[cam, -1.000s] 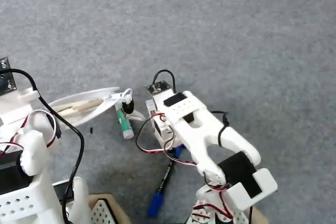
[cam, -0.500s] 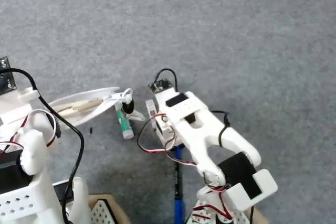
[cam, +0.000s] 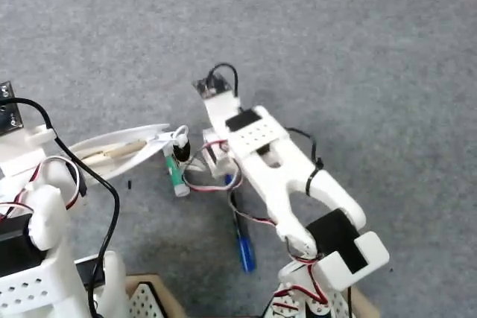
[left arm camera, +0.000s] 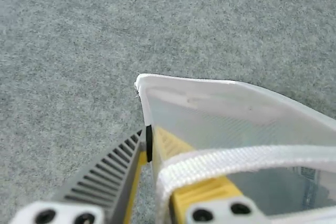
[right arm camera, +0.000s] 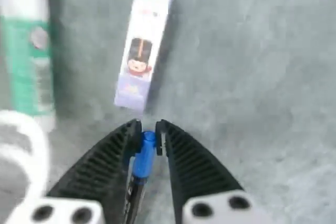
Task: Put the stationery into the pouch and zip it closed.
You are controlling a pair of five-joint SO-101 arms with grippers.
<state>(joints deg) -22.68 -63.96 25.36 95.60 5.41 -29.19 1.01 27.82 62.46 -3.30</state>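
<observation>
Right end effector (right arm camera: 147,128) pinches the pen (right arm camera: 140,156) by its end beside a box (right arm camera: 144,45), while left end effector (left arm camera: 148,142) clamps the pouch (left arm camera: 226,114) edge, likely holding its mouth open for loading.

left arm (cam: 37,258) low, jaws clamped | right arm (cam: 276,169) extended, jaws clamped
</observation>
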